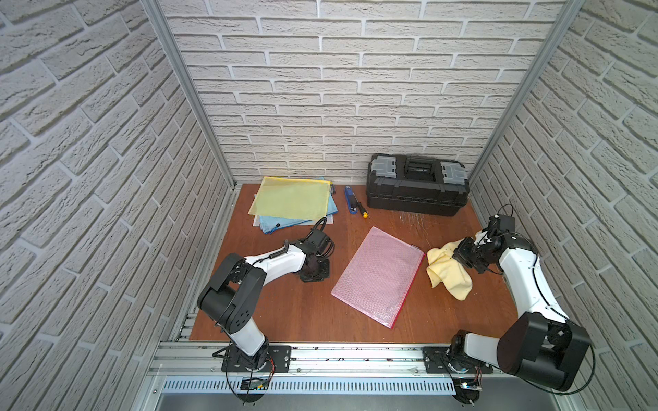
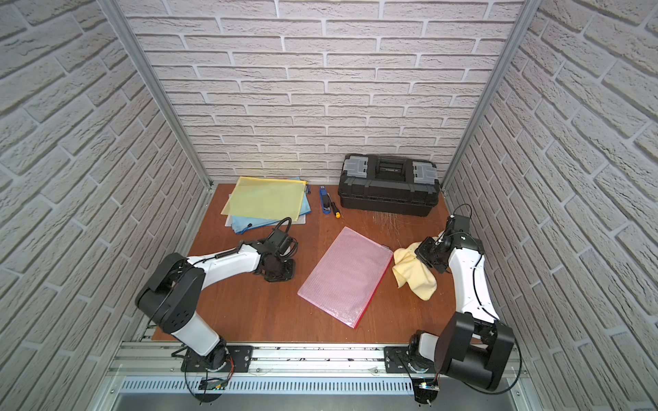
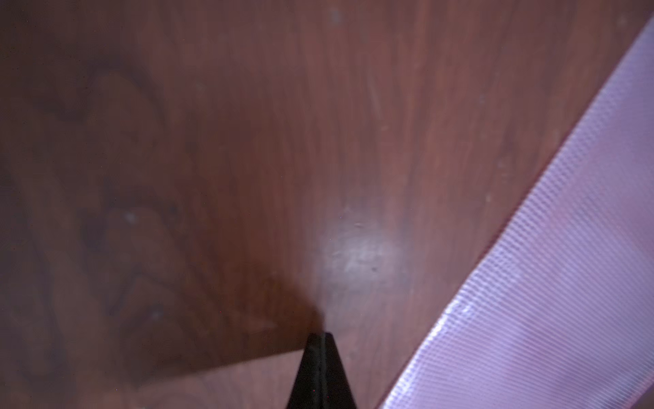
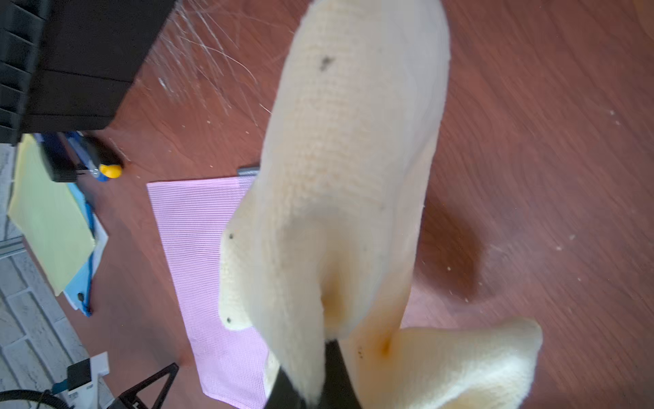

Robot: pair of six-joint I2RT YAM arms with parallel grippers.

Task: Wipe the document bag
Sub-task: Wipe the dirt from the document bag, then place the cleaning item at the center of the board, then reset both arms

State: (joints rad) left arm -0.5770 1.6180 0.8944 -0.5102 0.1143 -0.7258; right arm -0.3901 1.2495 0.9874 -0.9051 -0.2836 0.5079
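The pink mesh document bag (image 1: 379, 275) (image 2: 345, 275) lies flat and slanted in the middle of the wooden table. My right gripper (image 1: 460, 255) (image 2: 426, 254) (image 4: 331, 354) is shut on a pale yellow cloth (image 1: 449, 274) (image 2: 414, 274) (image 4: 346, 170). The cloth droops onto the table just right of the bag, beside its zip edge. My left gripper (image 1: 314, 273) (image 2: 279, 272) (image 3: 323, 335) is shut with nothing in it, pointing down at bare table left of the bag (image 3: 552, 283). In the right wrist view the cloth hides part of the bag (image 4: 198, 240).
A black toolbox (image 1: 416, 185) stands at the back right. A stack of yellow and blue folders (image 1: 292, 201) lies at the back left, with a blue stapler (image 1: 350, 201) and a screwdriver (image 1: 362, 210) beside it. Brick walls close in three sides.
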